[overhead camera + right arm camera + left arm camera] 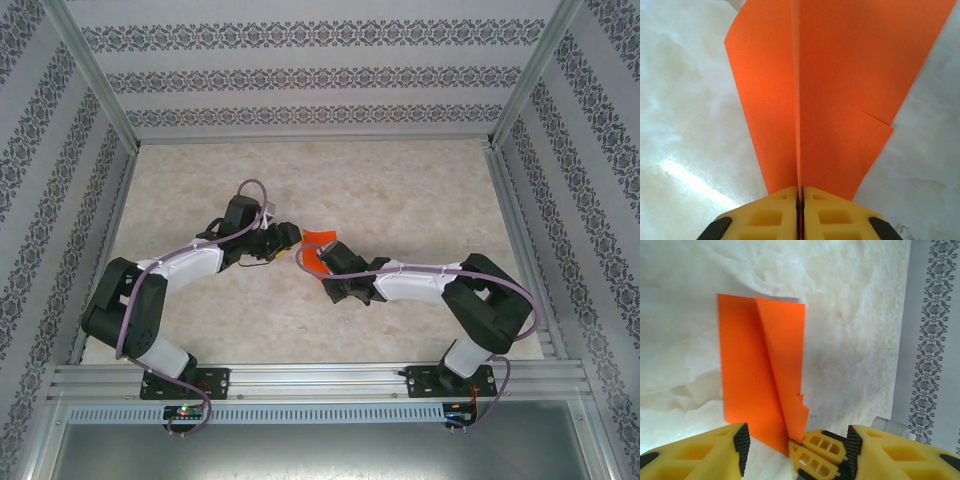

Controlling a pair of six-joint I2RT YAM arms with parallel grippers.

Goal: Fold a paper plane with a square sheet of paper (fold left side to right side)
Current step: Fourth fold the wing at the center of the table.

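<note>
The orange paper (pixel 318 250) is folded into a pointed wedge with a centre crease and hangs just above mid-table. My right gripper (pixel 801 192) is shut on that crease, and two wings (pixel 850 90) spread out on either side of it. In the top view the right gripper (pixel 322 272) reaches in from the right. My left gripper (pixel 797 442) is open. Its pads (pixel 742 445) are still short of the paper's lower corner (pixel 760 365) and the right gripper's closed fingertips (pixel 817 455). From above, the left gripper (pixel 285 240) sits beside the paper's left side.
The marbled beige table (pixel 400 190) is walled by patterned panels (pixel 300 70) at the back and both sides. An aluminium rail (pixel 320 380) with both arm bases runs along the near edge. A patterned wall (pixel 932 340) stands close on the right of the left wrist view.
</note>
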